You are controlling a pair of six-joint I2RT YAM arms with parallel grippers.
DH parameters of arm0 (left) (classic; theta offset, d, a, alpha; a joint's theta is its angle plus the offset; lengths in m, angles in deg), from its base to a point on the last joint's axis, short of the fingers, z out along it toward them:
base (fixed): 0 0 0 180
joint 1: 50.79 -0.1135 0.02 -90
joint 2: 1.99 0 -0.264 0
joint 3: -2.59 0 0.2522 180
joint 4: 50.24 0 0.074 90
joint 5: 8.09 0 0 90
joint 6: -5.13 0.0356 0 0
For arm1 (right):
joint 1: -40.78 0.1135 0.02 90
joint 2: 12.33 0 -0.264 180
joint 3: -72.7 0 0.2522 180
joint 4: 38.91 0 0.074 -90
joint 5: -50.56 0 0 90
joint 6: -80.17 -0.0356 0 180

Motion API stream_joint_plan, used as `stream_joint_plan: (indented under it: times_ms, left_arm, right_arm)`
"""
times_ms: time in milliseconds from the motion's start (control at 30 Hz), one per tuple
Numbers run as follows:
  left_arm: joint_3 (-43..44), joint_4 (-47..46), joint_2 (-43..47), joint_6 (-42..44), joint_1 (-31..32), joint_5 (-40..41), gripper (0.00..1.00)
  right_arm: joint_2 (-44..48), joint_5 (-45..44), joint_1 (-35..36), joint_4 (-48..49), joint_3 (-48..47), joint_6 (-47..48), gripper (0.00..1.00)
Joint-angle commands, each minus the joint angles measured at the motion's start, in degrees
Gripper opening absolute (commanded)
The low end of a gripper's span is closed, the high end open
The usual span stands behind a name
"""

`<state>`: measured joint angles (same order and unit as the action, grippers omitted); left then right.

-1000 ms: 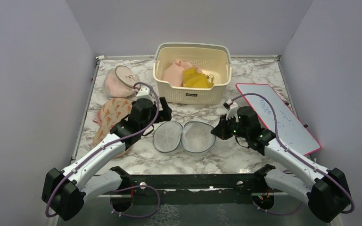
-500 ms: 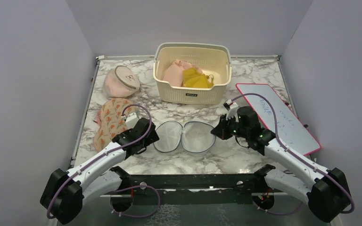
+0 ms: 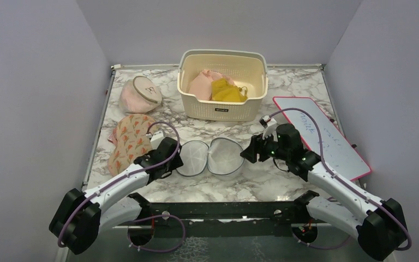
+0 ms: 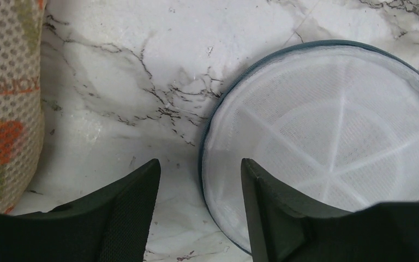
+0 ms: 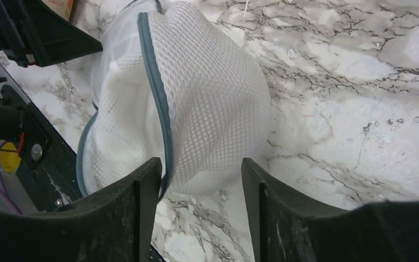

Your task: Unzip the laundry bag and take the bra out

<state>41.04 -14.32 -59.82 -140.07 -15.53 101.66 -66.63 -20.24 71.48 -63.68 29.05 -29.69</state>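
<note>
- Your left gripper (image 4: 200, 162) has drawn back to the left edge of the laundry bag (image 3: 213, 157), fingers apart and empty; your right gripper (image 5: 200, 161) has opened at its right half.
- Unzipping looks done: it lies spread open; the floral garment (image 3: 128, 142) left of it is probably the bra.
- You have one laundry bag, one floral garment, two grippers.

1x laundry bag (image 3: 227, 159), 1x pink bag (image 3: 136, 99), 1x bskt (image 3: 223, 107)
</note>
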Motion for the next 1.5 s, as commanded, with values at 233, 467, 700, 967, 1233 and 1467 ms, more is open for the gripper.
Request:
stream_joint_plan:
  times_ms: [233,467,700,967,1233,1467]
  left_arm:
    - [0.20,-3.20,-3.10,6.73,3.99,3.30,0.40]
    - [5.06,1.94,-12.82,4.65,8.83,10.27,0.39]
    - [3.94,2.19,-11.17,2.52,8.85,10.03,0.16]
    - [4.90,2.26,9.32,9.82,8.86,13.38,0.00]
    - [10.11,-3.89,20.40,23.63,8.85,5.41,0.00]
    - [15.94,-8.46,19.76,31.23,8.86,-9.03,0.00]
  right_arm:
    - [4.20,0.19,0.33,1.49,1.00,0.51,0.78]
    - [5.18,-0.47,0.31,1.08,1.02,0.34,0.92]
    - [8.95,-0.74,0.32,1.30,1.97,0.08,0.99]
    - [10.59,-1.55,0.34,1.24,2.46,-0.07,1.00]
    - [12.23,-3.95,0.37,0.65,2.50,-0.62,1.00]
    - [13.64,-5.29,0.42,0.12,2.57,-0.91,1.00]
